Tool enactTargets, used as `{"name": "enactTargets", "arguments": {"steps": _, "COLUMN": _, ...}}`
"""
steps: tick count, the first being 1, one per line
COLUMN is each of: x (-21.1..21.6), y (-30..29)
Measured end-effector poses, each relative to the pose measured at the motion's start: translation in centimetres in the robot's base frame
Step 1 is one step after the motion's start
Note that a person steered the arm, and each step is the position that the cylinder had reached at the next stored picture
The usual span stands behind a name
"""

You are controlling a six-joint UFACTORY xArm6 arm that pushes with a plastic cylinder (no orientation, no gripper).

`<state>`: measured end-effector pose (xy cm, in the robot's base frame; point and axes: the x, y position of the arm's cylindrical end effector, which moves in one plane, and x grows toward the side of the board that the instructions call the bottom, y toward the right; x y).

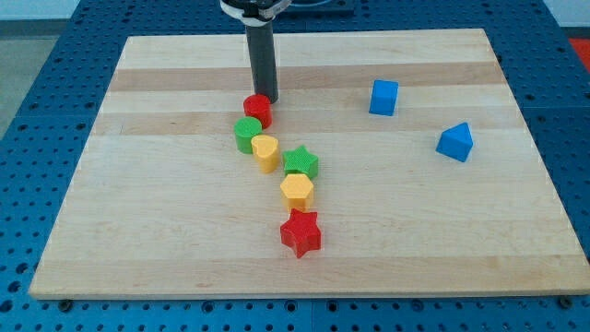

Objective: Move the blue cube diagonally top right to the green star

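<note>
The blue cube [383, 97] sits on the wooden board toward the view's upper right. The green star [300, 163] lies near the board's middle, in a diagonal chain of blocks, well to the lower left of the cube. My tip [265, 98] is at the rod's lower end, just behind and touching or nearly touching the red cylinder [257, 110]. It is far to the left of the blue cube.
The chain runs from the red cylinder down through a green cylinder [247, 134], a yellow heart-like block [265, 152], the green star, a yellow hexagon [297, 191] and a red star [300, 232]. A blue triangular block [455, 142] lies at the right.
</note>
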<state>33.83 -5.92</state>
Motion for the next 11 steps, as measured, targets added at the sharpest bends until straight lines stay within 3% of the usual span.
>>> {"name": "enactTargets", "arguments": {"steps": 1, "x": -2.3, "y": 4.8}}
{"name": "enactTargets", "arguments": {"steps": 2, "x": -5.7, "y": 13.7}}
{"name": "enactTargets", "arguments": {"steps": 3, "x": -8.4, "y": 17.4}}
{"name": "enactTargets", "arguments": {"steps": 4, "x": -8.5, "y": 17.5}}
{"name": "enactTargets", "arguments": {"steps": 5, "x": -7.6, "y": 17.5}}
{"name": "enactTargets", "arguments": {"steps": 6, "x": -1.7, "y": 17.5}}
{"name": "enactTargets", "arguments": {"steps": 8, "x": -1.2, "y": 17.5}}
{"name": "enactTargets", "arguments": {"steps": 9, "x": 2.5, "y": 17.5}}
{"name": "enactTargets", "arguments": {"steps": 11, "x": 2.6, "y": 17.5}}
